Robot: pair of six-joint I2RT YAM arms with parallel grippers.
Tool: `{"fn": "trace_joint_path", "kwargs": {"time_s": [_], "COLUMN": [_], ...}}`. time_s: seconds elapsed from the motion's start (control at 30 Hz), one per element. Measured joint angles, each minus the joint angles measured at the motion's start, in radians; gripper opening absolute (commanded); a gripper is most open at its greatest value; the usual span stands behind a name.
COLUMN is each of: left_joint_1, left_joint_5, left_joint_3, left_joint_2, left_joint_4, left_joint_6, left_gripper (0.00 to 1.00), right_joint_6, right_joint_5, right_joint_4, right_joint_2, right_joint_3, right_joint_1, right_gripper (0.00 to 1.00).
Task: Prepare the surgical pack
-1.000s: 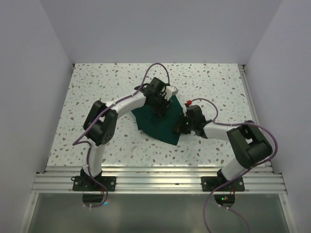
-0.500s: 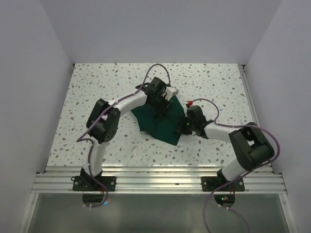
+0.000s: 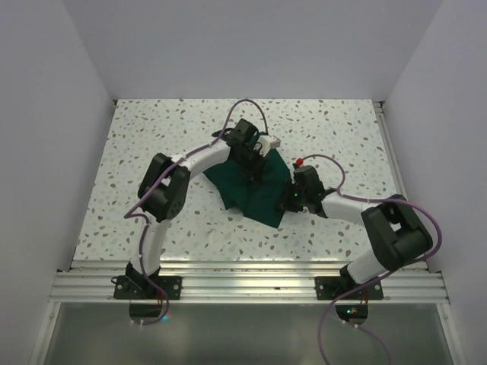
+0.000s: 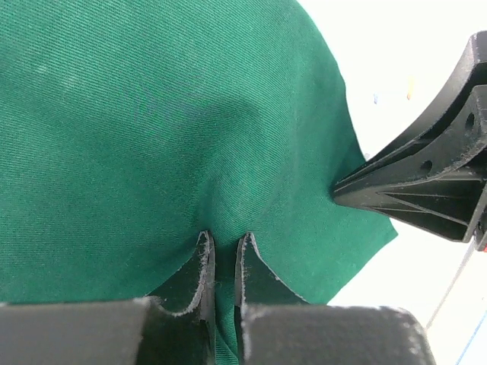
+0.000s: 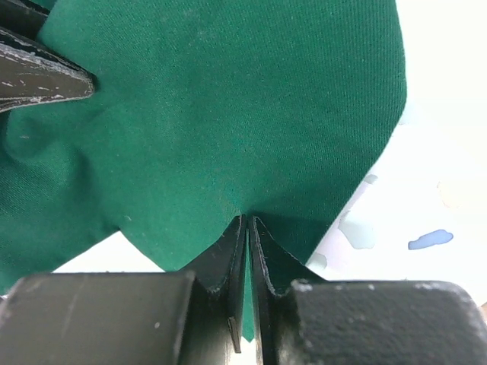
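Note:
The dark green cloth drape [image 3: 255, 192] lies bunched on the speckled table at its middle. My left gripper [image 3: 255, 169] is shut on a pinched fold of the drape [image 4: 190, 137] near its middle. My right gripper [image 3: 285, 201] is shut on the drape's edge [image 5: 228, 114] at the right. In the left wrist view the right gripper's black fingers [image 4: 415, 186] touch the cloth edge. In the right wrist view the left gripper's fingers [image 5: 38, 76] show at the upper left. The steel tray, scissors, forceps and gauze pads are hidden or out of view.
White walls enclose the speckled table [image 3: 152, 144] on the left, back and right. An aluminium rail [image 3: 243, 285] runs along the near edge. Purple cables loop over both arms. A red knob [image 3: 300, 162] sits on the right wrist.
The left gripper has moved a little right and toward the near side with the cloth, and the drape has bunched up narrower. The right gripper has hardly moved.

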Motion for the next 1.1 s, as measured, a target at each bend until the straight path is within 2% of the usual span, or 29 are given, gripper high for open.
{"fn": "trace_joint_path", "kwargs": {"time_s": [0.73, 0.77, 0.87, 1.03, 1.07, 1.1], "left_joint_1": [-0.016, -0.018, -0.025, -0.051, -0.055, -0.058], "left_joint_5": [0.021, 0.022, 0.015, -0.031, -0.039, -0.046], "left_joint_3": [0.118, 0.121, 0.122, 0.114, 0.114, 0.115], "left_joint_2": [0.034, 0.037, 0.039, 0.050, 0.050, 0.050], "left_joint_4": [-0.150, -0.153, -0.151, -0.153, -0.155, -0.157], "left_joint_6": [-0.035, -0.035, -0.037, -0.035, -0.035, -0.032], "left_gripper": [0.00, 0.10, 0.28, 0.39, 0.46, 0.48], "right_joint_6": [-0.024, -0.025, -0.026, -0.029, -0.029, -0.029], "right_joint_5": [-0.027, -0.027, -0.027, -0.026, -0.026, -0.026], "right_joint_4": [0.064, 0.064, 0.064, 0.063, 0.063, 0.063], "right_joint_2": [-0.024, -0.024, -0.024, -0.024, -0.024, -0.024], "right_joint_3": [-0.034, -0.034, -0.034, -0.034, -0.034, -0.034], "right_joint_1": [0.000, 0.000, 0.000, 0.000, 0.000, 0.000], "right_gripper": [0.14, 0.14, 0.15, 0.16, 0.16, 0.16]}}
